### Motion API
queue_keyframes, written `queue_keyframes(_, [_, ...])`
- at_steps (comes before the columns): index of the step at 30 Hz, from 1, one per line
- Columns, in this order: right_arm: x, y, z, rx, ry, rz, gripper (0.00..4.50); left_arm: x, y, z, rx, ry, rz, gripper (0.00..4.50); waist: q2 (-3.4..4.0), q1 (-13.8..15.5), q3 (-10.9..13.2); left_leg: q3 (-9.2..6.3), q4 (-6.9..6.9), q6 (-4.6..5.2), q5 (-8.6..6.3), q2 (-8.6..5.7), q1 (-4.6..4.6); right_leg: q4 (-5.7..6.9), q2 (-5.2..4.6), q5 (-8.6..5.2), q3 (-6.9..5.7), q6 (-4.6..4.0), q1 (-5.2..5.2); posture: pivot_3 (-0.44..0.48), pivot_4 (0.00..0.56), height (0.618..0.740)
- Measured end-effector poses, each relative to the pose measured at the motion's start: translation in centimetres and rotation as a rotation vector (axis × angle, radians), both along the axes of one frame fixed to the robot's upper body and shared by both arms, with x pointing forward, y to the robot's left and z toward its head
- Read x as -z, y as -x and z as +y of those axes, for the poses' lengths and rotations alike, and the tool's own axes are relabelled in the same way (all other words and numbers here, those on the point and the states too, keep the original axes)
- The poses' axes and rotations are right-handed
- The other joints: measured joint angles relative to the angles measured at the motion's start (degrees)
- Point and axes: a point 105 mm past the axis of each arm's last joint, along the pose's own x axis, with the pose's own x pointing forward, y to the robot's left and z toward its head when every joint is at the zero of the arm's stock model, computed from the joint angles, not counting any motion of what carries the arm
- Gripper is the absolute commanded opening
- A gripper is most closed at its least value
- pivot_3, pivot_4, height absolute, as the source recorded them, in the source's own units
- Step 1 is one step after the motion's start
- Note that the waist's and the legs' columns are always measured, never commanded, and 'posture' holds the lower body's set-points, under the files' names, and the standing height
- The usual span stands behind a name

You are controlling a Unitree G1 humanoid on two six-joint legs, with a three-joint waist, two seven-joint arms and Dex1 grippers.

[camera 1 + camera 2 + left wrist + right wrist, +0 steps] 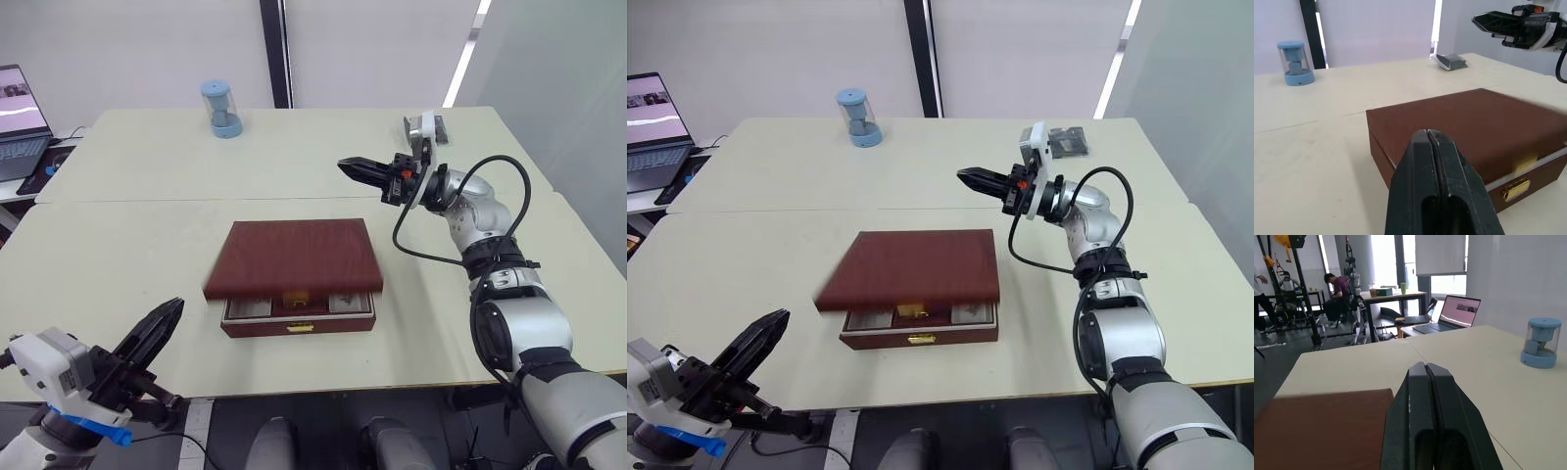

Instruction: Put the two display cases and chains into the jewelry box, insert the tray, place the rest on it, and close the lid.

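- hovering almost shut, the lid (296, 257) hides most of the jewelry box (298, 319) lining.
- left gripper (168, 315) pressed together off the table's (118, 245) near edge.
- right gripper (353, 166) together, raised behind the box.

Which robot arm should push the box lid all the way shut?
Probably the right: its tool hovers just behind the lid, which hangs slightly ajar over the jewelry box. The left tool is raised off the table's front edge.

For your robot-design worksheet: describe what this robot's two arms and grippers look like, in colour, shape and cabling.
The right arm has rounded silver-grey segments with black joints and a looping black cable. Its right gripper has pointed black fingers on a white wrist block with a red mark. The left gripper is equally black and pointed, behind a white block with a blue part.
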Motion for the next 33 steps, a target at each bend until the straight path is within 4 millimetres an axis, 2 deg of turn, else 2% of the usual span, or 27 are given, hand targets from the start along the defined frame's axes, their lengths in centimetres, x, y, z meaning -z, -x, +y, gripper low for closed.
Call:
queue_keyframes(4, [-0.1,-0.2,0.0,0.020,0.001,-0.006,0.03,0.0,-0.2,0.1,-0.005,0.000,0.007,0.00,0.00,0.02,0.00,0.00,0.00,0.00,0.00,0.00,0.00,0.00,0.00,0.00,0.00,0.00,0.00,0.000,0.150,0.740])
queue_keyframes(5, [-0.1,-0.2,0.0,0.028,0.000,-0.010,0.01,0.1,-0.2,0.1,-0.004,-0.002,0.014,0.17,0.00,0.03,0.00,0.00,0.00,0.00,0.00,-0.01,0.00,0.00,0.00,0.00,0.00,0.00,0.00,0.000,0.150,0.740])
queue_keyframes(8, [0.2,-0.4,-0.4,0.056,0.001,-0.014,0.59,0.3,-0.9,0.6,-0.012,-0.012,0.033,0.88,0.00,0.07,0.00,-0.03,0.00,0.00,0.00,0.00,0.01,0.00,0.01,0.00,-0.03,0.00,0.01,0.000,0.150,0.740])
queue_keyframes(14, [3.1,-0.5,-2.6,0.141,0.030,0.027,2.31,1.0,-2.7,2.0,-0.021,-0.046,0.117,2.81,0.00,0.28,0.00,-0.05,0.00,0.00,0.00,-0.03,-0.02,-0.02,-0.02,0.00,-0.05,0.00,0.02,0.000,0.150,0.740])
queue_keyframes(19, [5.5,0.4,-6.1,0.242,0.087,0.024,3.96,1.8,-5.1,4.8,-0.061,-0.032,0.218,4.45,0.01,0.29,0.01,-0.08,0.00,0.00,0.00,-0.04,-0.03,-0.03,-0.02,0.00,-0.07,0.01,0.02,0.000,0.150,0.740])
queue_keyframes(20, [6.2,0.7,-7.1,0.272,0.107,0.028,4.30,2.2,-5.4,5.5,-0.076,-0.025,0.243,4.50,0.02,0.28,0.01,-0.06,0.00,0.00,0.00,-0.04,-0.04,-0.05,-0.02,0.00,-0.06,0.01,0.02,0.000,0.150,0.740])
queue_keyframes(21, [6.8,0.9,-8.1,0.298,0.126,0.033,4.41,2.5,-5.7,6.0,-0.082,-0.021,0.261,4.50,0.02,0.26,0.02,-0.06,-0.01,0.00,0.00,-0.04,-0.03,-0.06,-0.03,0.00,-0.06,0.01,0.02,0.000,0.150,0.740])
queue_keyframes(25, [8.5,2.3,-11.4,0.374,0.213,0.053,4.41,2.5,-7.2,7.8,-0.104,-0.013,0.257,4.50,0.03,0.25,0.03,-0.09,-0.02,0.00,0.00,-0.01,-0.02,-0.04,0.01,0.00,-0.10,0.01,0.02,0.000,0.150,0.740])
queue_keyframes(33, [11.3,5.2,-16.2,0.490,0.332,0.111,4.41,3.3,-8.7,11.3,-0.175,-0.063,0.290,4.50,0.02,0.20,0.03,-0.05,-0.02,0.00,0.00,0.00,-0.02,-0.07,0.01,0.00,-0.07,0.01,0.02,0.000,0.150,0.740])
